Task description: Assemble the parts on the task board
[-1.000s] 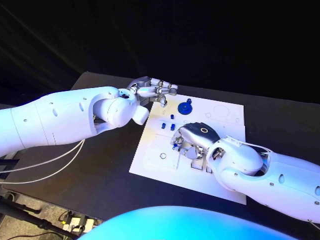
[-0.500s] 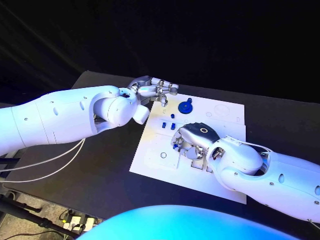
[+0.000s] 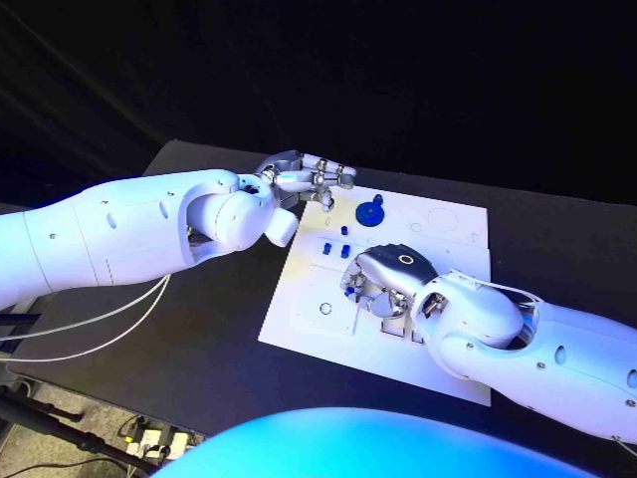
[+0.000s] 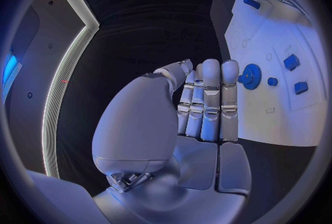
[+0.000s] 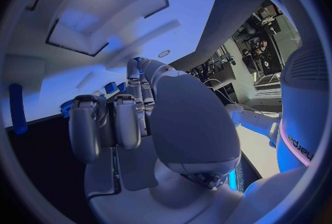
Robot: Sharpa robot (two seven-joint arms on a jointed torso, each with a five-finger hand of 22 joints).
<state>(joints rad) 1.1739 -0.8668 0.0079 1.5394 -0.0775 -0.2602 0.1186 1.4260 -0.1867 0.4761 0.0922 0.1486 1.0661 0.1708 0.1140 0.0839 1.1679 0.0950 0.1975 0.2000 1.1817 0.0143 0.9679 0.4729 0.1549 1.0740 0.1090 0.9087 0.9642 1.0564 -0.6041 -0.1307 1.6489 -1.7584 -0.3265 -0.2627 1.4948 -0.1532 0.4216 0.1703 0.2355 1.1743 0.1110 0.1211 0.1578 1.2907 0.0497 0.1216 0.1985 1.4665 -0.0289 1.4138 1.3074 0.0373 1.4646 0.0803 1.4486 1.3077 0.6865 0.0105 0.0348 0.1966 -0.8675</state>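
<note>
The white task board [image 3: 305, 319] lies in the middle of the black table. On its far part rests a blue gear with a handle [image 3: 369, 212] [image 4: 250, 76], with small blue parts [image 3: 325, 249] [image 4: 291, 62] standing nearby. My left hand [image 3: 308, 179] [image 4: 207, 99] hovers at the board's far-left corner, fingers stretched out side by side, holding nothing. My right hand [image 3: 383, 279] [image 5: 131, 124] is over the board's middle with its fingers curled down. Its fingertips pinch a small blue part [image 3: 350, 290] [image 4: 251, 3] above the board.
The board carries recessed pockets [image 5: 104, 8] and round holes [image 3: 324, 310]. Bare black table [image 3: 189, 329] lies left of the board. White cables [image 3: 75, 334] hang by the table's near-left edge.
</note>
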